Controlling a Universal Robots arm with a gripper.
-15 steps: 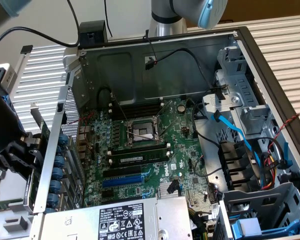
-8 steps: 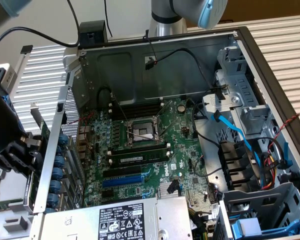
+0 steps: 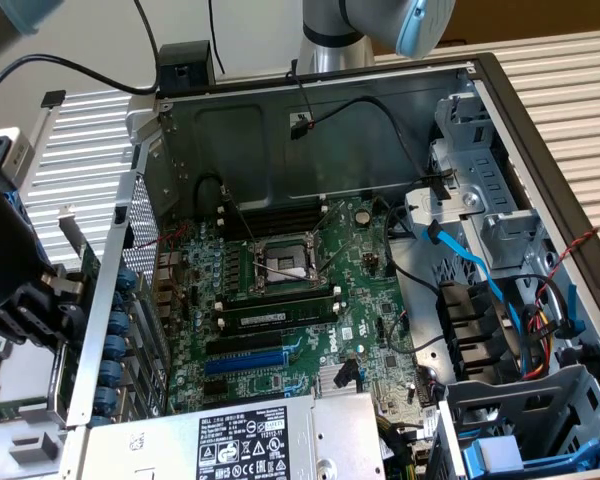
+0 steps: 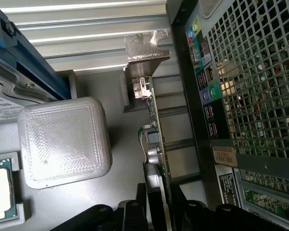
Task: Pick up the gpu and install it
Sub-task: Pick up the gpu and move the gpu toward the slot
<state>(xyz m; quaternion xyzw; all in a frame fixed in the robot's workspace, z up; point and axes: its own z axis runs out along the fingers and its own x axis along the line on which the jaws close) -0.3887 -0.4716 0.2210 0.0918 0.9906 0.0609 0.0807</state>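
The end effector [image 4: 159, 214] straddles the gpu [image 4: 154, 120]; whether it clamps the card, I cannot tell. The gpu stands on edge outside the computer case [image 4: 250, 86]. Its long axis runs parallel to the case's grille wall, with the silver bracket [image 4: 143, 48] pointing away from the end effector. A grey textured block [image 4: 62, 142] sits near its other side.
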